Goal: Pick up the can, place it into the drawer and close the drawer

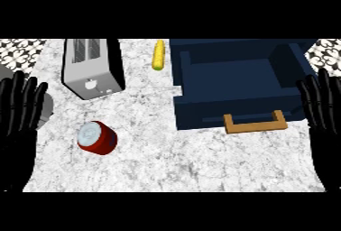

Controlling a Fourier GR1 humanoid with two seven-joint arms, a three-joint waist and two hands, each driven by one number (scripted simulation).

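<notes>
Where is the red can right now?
In the head view the can sits on the counter's left side, below the toaster, near the left hand.

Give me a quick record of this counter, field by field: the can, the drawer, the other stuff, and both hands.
can: red can, lying tilted on the counter, left of the drawer, untouched
drawer: dark blue drawer, open, nothing visible inside, wooden handle facing the robot
other items: silver toaster behind the can; corn cob between toaster and drawer
left hand: open, resting at the left edge, fingers up
right hand: open, resting at the right edge, beside the drawer
</notes>
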